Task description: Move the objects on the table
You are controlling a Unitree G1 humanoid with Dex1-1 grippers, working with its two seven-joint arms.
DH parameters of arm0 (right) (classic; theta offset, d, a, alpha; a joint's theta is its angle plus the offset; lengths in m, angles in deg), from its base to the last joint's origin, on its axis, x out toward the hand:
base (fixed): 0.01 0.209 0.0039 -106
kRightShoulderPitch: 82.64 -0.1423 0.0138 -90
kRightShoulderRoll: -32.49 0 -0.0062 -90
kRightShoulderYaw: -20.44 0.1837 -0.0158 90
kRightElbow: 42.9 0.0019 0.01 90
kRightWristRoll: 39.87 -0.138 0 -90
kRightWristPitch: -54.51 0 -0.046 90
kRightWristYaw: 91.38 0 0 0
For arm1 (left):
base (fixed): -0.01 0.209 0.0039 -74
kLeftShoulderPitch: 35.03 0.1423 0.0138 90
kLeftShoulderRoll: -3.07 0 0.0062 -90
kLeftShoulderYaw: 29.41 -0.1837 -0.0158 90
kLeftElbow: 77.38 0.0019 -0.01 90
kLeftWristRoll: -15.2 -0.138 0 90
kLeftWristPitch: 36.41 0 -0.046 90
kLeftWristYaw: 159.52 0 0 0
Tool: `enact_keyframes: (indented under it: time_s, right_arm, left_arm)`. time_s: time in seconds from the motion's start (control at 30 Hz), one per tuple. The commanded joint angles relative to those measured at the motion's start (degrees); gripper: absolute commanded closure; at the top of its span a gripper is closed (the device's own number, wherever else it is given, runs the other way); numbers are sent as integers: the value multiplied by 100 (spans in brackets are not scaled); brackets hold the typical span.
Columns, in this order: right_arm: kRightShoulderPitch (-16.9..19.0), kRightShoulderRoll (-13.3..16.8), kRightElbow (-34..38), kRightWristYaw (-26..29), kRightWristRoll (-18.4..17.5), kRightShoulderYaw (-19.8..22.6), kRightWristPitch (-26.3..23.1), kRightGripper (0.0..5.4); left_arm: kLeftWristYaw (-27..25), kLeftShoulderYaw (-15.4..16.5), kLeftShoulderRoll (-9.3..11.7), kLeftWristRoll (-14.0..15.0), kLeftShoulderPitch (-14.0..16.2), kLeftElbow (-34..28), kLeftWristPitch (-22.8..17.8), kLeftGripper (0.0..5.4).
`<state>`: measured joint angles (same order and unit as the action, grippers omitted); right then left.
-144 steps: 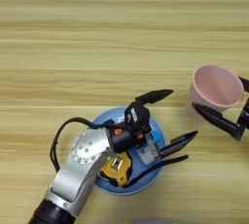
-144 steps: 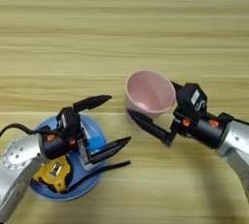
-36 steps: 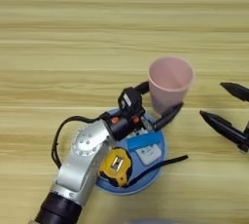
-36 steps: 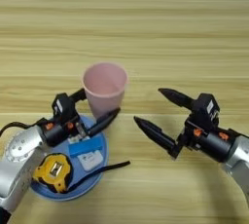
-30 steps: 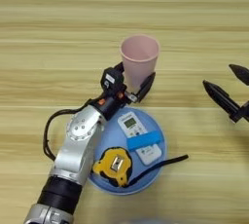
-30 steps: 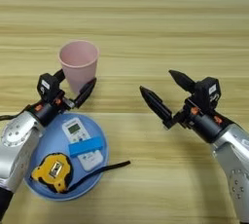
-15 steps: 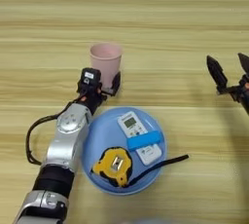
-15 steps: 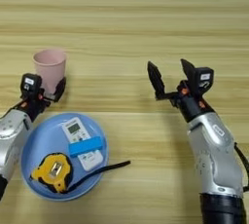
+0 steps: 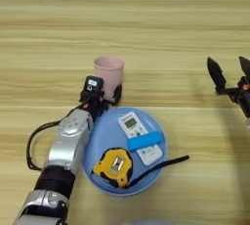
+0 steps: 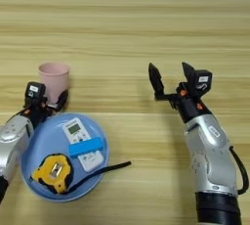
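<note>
A pale pink cup stands upright on the table, just beyond the blue plate's far left rim. My left gripper is down at the cup's base and shut on it. One black finger shows at the cup's right side; the other is hidden behind the wrist. On the plate lie a white remote, a blue block across it, and a yellow-black tape measure. My right gripper hovers open at the right, holding nothing.
The round blue plate sits near the front edge, with the tape measure's black strap trailing over its right rim onto the wood. My left forearm runs along the plate's left side.
My left gripper carried the pink cup from the right of the plate to its far left side, then drew it slightly nearer. The right gripper drew back to the right and stays open.
</note>
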<state>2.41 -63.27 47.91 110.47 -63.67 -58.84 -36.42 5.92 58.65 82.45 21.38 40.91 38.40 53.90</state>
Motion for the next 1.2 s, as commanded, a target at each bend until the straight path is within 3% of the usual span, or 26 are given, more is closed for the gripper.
enact_keyframes:
  time_s: [0.03, 0.53, 0.73, 1.03, 1.2]
  right_arm:
    - [-67, 5, -52, 4, 40, 19, 40, 0]
    - [-95, -19, -209, 80, 193, -103, 170, 0]
    - [-171, -25, -242, -42, 684, -516, 119, 0]
    - [-207, -146, -387, 7, 620, -513, 241, 0]
    - [-194, -216, -407, 12, 632, -538, 287, 0]
  left_arm:
    - [0, -17, 16, -116, -63, 82, -18, 148]
    - [199, -27, -12, -351, 19, 88, 464, 148]
    - [229, -53, -37, -450, -40, 256, 591, 148]
    - [336, -78, -127, -496, -153, 708, 729, 148]
    - [376, -69, -126, -538, -264, 913, 1076, 148]
